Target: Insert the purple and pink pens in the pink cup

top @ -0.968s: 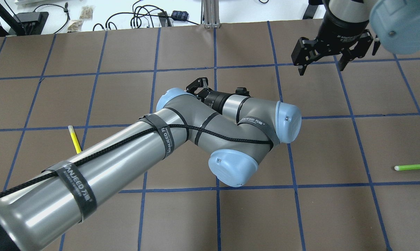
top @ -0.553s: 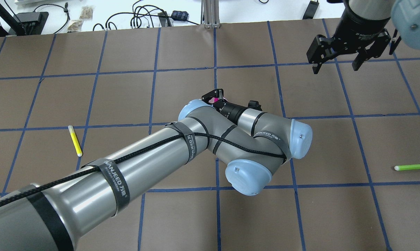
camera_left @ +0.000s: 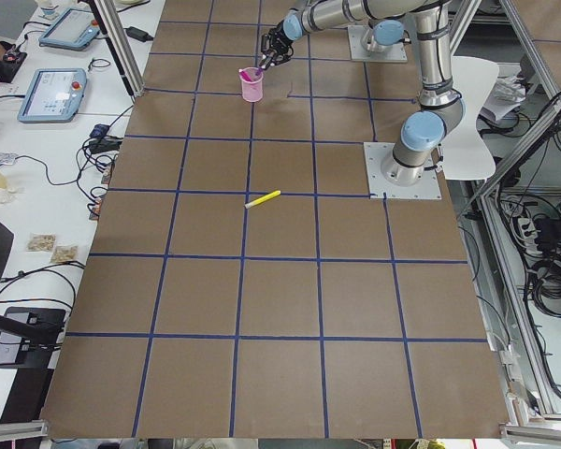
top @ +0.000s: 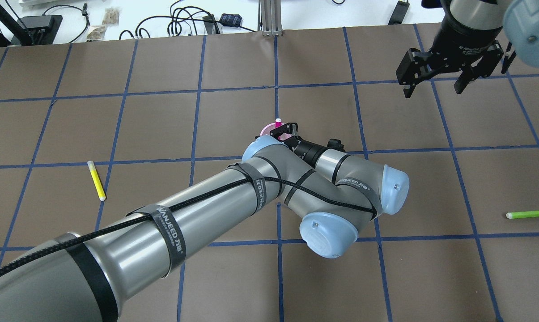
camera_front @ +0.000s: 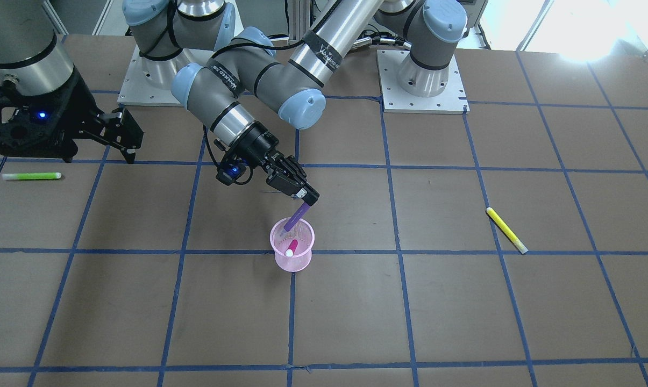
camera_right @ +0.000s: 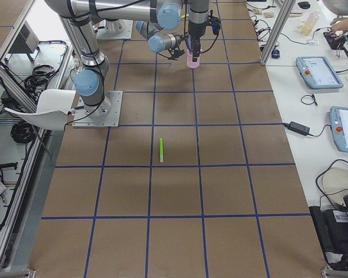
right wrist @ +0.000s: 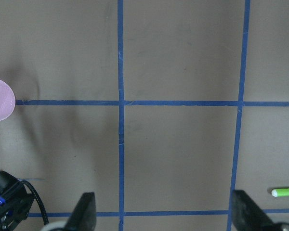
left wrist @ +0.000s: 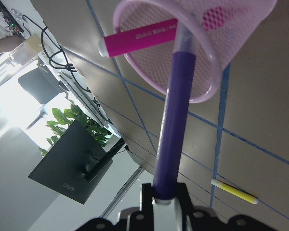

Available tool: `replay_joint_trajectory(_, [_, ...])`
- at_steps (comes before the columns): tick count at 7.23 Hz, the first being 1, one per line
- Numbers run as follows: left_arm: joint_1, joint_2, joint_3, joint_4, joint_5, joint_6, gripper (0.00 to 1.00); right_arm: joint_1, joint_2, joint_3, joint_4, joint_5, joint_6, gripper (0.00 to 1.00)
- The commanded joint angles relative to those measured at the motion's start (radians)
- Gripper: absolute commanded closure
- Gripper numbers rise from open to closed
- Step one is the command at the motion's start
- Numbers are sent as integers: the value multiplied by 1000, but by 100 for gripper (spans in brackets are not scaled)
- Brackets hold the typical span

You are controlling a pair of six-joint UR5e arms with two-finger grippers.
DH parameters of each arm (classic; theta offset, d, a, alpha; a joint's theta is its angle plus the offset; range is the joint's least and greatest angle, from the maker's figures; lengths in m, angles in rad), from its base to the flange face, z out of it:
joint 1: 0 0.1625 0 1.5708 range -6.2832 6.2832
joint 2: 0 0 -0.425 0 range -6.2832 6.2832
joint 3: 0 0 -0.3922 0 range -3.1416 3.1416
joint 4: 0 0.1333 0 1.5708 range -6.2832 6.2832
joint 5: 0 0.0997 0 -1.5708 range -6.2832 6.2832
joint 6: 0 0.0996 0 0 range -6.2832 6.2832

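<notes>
You have the slim purple plastic pen (camera_front: 296, 217) pinched by its top end in the left claw (camera_front: 306, 201), just above centre in the front-facing view. It is tilted, and its lower end is already past the rim of the pink mesh plastic cup (camera_front: 294, 262). The magenta pen with a white tip (camera_front: 291, 249) is inside that cup, leaning against the rim.

I'd judge the purple pen light and stiff, with a smooth barrel. It can pivot or slide in a two-finger pinch, more so when held at the very end. That end hold suits this step, though, since it keeps the claw clear of the rim. The cup looks light too, and a sideways push from the pen on its mesh wall would likely shift it or tip it. Let go only once the pen is bearing on the cup and not pressing against it.

From the left wrist camera, the purple pen (left wrist: 176, 120) runs up the middle of the frame. It has a deep violet barrel and a paler lilac stretch where it crosses the cup's smooth rolled rim (left wrist: 202, 96). The magenta pen (left wrist: 139, 36) shows print along its side.

The right claw (top: 432, 87) hangs wide and empty at the upper right of the overhead view — well apart from the cup. The brown gridded surface (camera_front: 463, 322) also carries a yellow pen (camera_front: 506, 230) and a green pen (camera_front: 31, 176), neither of them yours to move.
</notes>
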Motion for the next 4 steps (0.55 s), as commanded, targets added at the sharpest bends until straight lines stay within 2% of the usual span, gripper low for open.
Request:
replay_joint_trajectory(1, [-1,-1,22,-2,-8,0,19,-4,2,1,-3,2,-6,0])
replay_joint_trajectory(4, [9,80,50,-3,-27,0,19,-4,5,2,-9,7,-6,0])
